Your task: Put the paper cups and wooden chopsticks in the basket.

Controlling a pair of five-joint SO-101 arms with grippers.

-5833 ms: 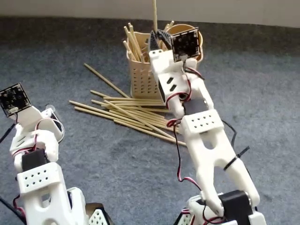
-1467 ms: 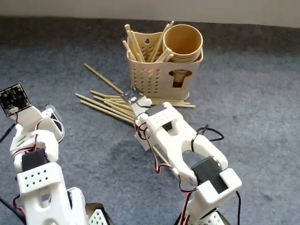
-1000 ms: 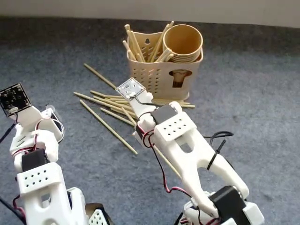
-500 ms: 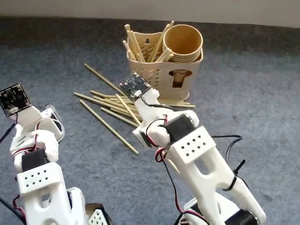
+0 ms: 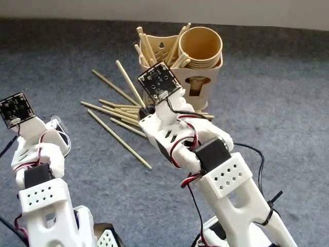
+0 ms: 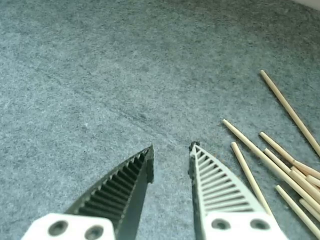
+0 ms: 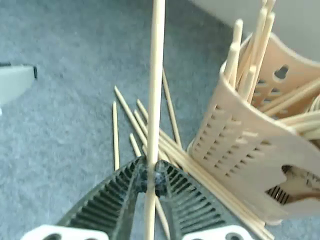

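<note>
– Left gripper (image 6: 171, 155), how does it stand?

– Its two toothed fingers are apart with nothing between them, and the tips hang over bare grey carpet (image 6: 100, 75). In the high view that arm sits at the lower left of the frame.

– And to the right of it?

– Loose wooden chopsticks (image 5: 115, 110) lie in a fan on the carpet at the centre left of the high view, most of them bunched and overlapping. One long chopstick (image 5: 118, 139) lies apart on the near side of the bunch, slanting toward the lower centre. Another chopstick (image 5: 110, 85) slants on the far side, pointing toward the foot of the basket.

– What about the right gripper?

– Right gripper (image 7: 151, 176) is clamped on a single chopstick (image 7: 156, 75), pinched close to the fingertips. In the high view this stick rises up and to the left from the gripper, with its free end off the carpet, just left of the basket.

– Where is the basket?

– The cream perforated basket (image 5: 212, 77) stands upright at the upper centre, just behind the right arm's wrist camera board (image 5: 160, 82). A sheaf of chopsticks (image 5: 149, 46) leans in its left part. The paper cups (image 5: 201, 49), nested and mouth up, stand in its right part.
</note>
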